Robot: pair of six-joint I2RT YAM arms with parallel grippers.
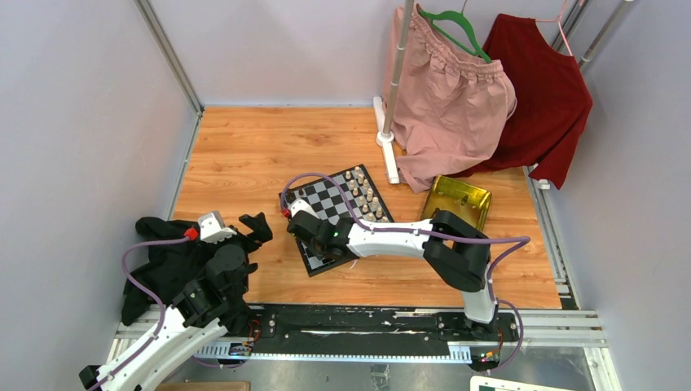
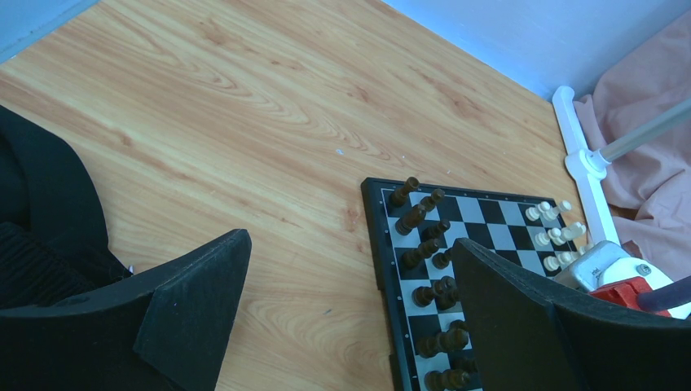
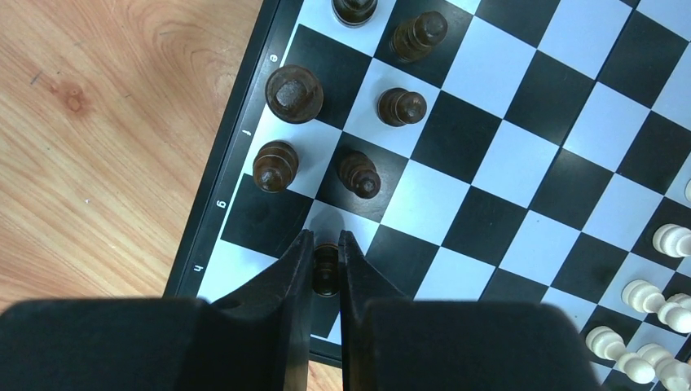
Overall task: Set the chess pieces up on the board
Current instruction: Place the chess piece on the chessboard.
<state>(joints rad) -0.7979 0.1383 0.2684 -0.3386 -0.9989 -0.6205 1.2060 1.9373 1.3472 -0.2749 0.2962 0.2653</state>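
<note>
The board (image 1: 324,198) lies in the middle of the wooden table. Several dark chess pieces (image 3: 294,92) stand on its two rows nearest the left edge, also seen as dark chess pieces (image 2: 421,245) in the left wrist view. My right gripper (image 3: 326,238) hangs over the board's (image 3: 489,163) near left corner, shut on one dark piece (image 3: 326,273) pinched upright between its fingertips, over a white square. My left gripper (image 2: 350,248) hovers wide open over bare wood just left of the board (image 2: 376,236), holding nothing.
Cream-white pieces (image 3: 652,285) fill the board's far side. A gold tray (image 1: 458,199) sits to the right of the board. A black cloth (image 1: 159,261) lies at the left by my left arm. A white stand (image 1: 387,138) with pink (image 1: 448,106) and red (image 1: 546,98) garments stands behind.
</note>
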